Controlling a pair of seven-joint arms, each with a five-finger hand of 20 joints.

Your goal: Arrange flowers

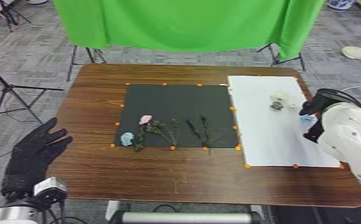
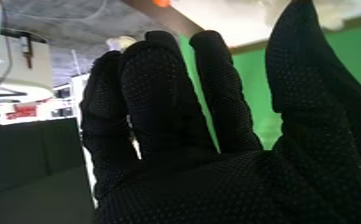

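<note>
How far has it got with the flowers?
Partway, it seems: a pink flower, a pale blue one and green stems lie on the black mat. Nothing looks gripped yet; the open right hand is beside another blue flower on the white sheet. That and the pale flowers there probably remain.

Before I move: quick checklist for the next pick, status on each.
1. Right hand free, fingers straight: ok, nothing gripped.
2. Blue flower by the white sheet's right edge lined up between right thumb and fingers: ok in the head view; contact cannot tell.
3. Left hand clear of the black mat: ok, off to its left.
4. Pink flower on the black mat: ok.
5. All flowers on the black mat: not ok, pale flowers lie on the white sheet.
</note>
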